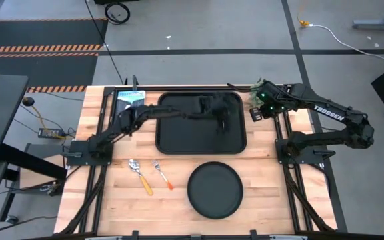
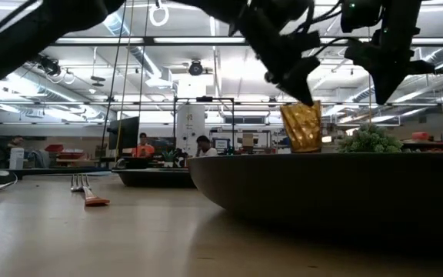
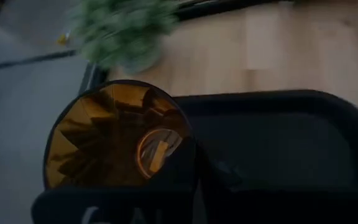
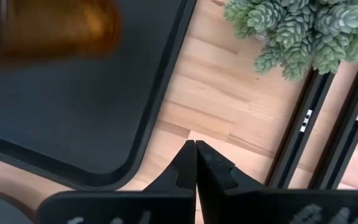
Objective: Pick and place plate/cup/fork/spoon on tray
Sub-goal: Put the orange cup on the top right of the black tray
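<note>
The cup hangs clear above the tray, toward its 2 o'clock corner, clamped in the left tool. The right tool, fingers pressed together and empty, hovers by the plant. The plate lies at the tray's 6 o'clock, the spoon and fork at 7, on the worktop.

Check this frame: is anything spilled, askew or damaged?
Nothing stands out. The cup hangs tilted in the left gripper above the tray, mid-carry. The plate, fork and spoon lie on the table, apart. The right gripper waits shut near the plant.
</note>
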